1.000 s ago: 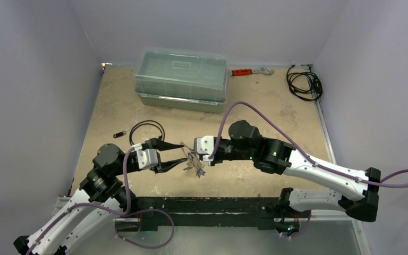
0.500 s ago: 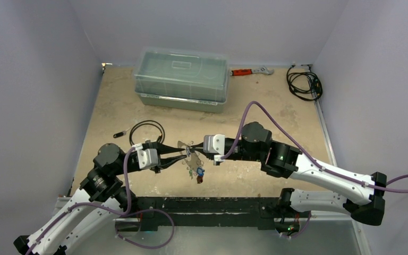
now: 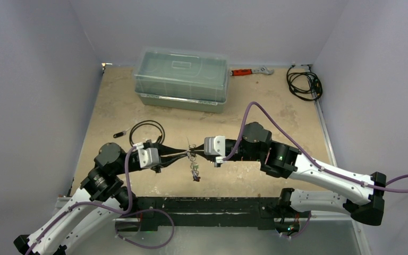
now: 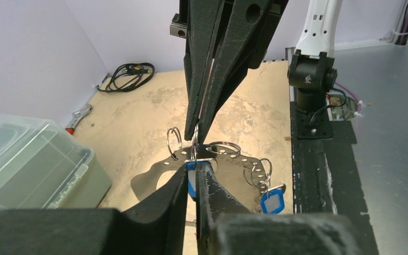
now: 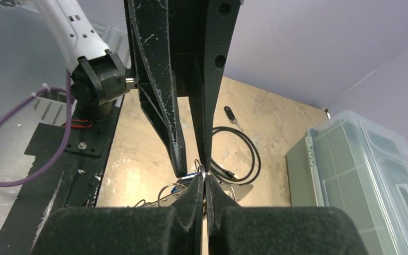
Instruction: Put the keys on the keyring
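Left gripper (image 3: pixel 182 154) and right gripper (image 3: pixel 195 153) meet tip to tip over the sandy table (image 3: pixel 276 117) in the overhead view. A small cluster of keys (image 3: pixel 195 172) shows just on the near side of that meeting point.

From the left wrist, the left fingers (image 4: pixel 164 204) are clenched almost together on a blue tag (image 4: pixel 192 179) at the rim of the keyring (image 4: pixel 232 166) — a flat silver-grey plate with small holes along its edge, held above the table. The right arm's fingers come in from the top of the frame, pressed flat together. Their tips reach a small split ring (image 4: pixel 194 151) just over that tag, but whether they grip it cannot be told. A second blue tag (image 4: pixel 271 202) hangs off the plate's right side.

From the right wrist, the right fingers (image 5: pixel 186 204) are shut tight. The left arm's fingers reach down to them, the small ring sits where the tips meet, and part of the plate shows behind. A translucent lidded box (image 5: pixel 372 170) stands at the right.
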You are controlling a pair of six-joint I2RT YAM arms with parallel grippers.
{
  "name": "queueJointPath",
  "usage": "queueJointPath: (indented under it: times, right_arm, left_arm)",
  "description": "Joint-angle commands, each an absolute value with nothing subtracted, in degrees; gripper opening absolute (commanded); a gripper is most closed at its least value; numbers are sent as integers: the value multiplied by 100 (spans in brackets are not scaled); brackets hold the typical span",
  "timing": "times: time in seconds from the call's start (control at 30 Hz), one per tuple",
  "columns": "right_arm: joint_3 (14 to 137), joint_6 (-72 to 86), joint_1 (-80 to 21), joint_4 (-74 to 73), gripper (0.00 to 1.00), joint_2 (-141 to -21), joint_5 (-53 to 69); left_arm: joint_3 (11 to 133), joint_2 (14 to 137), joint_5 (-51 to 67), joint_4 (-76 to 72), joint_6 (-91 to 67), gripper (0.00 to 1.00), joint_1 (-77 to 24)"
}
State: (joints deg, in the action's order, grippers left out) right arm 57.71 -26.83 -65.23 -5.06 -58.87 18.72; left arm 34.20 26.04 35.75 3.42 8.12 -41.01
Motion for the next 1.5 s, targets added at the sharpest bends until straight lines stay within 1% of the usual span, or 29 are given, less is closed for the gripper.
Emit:
queueJointPath:
  times: [0.0,0.03,0.07,0.27,0.5,0.67,0.9,0.97,1.03,1.07,1.13,1.2,1.33,1.4,1.43,1.47]
  right_arm:
    - [5818,-2607,-6539,-18,0,-5886,2093]
    - [5818,-2610,-6539,-20,0,-5888,2100]
    - [5818,-2598,-6539,52,0,-5889,2108]
    - [5767,-2254,-6538,606,0,-5974,2124]
    - [5122,-1368,-6531,2423,0,-5796,2137]
    - [5087,-1268,-6530,2677,0,-5777,2280]
    - [4778,-407,-6530,3897,0,-5908,2074]
    - [4781,-324,-6530,3963,0,-5972,1960]
    - [4752,-330,-6524,3948,0,-5995,1885]
    - [4709,-340,-6515,3995,0,-5978,1915]
    - [4650,-360,-6481,4003,0,-5925,2102]
    - [4616,-443,-6414,3844,0,-5863,2472]
    - [4369,-680,-6170,3705,0,-5735,3637]
    - [4293,-702,-6035,3693,0,-5701,3900]
    - [4270,-703,-5943,3687,0,-5696,4102]
    - [4257,-695,-5852,3690,0,-5691,4283]
  left_arm:
    - [3507,2644,3586,88,785,5,-4110]
    - [3518,2653,3586,88,790,0,-4113]
    - [3516,2662,3585,88,795,0,-4109]
    - [3562,2687,3565,115,791,0,-4112]
    - [3562,2698,3602,119,768,0,-4110]
    - [3562,2746,3528,141,765,0,-4111]
    - [3534,2846,3358,116,781,0,-4105]
    - [3542,2856,3354,97,774,0,-4110]
    - [3521,2804,3290,101,782,6,-4109]
    - [3524,2765,3250,104,790,13,-4109]
    - [3517,2659,3089,131,809,30,-4107]
    - [3512,2503,2945,152,841,42,-4112]
    - [3456,2242,2968,90,888,54,-4113]
    - [3414,2146,3069,88,906,63,-4105]
    - [3403,2115,3082,88,912,67,-4111]
    - [3402,2096,3097,88,925,68,-4109]
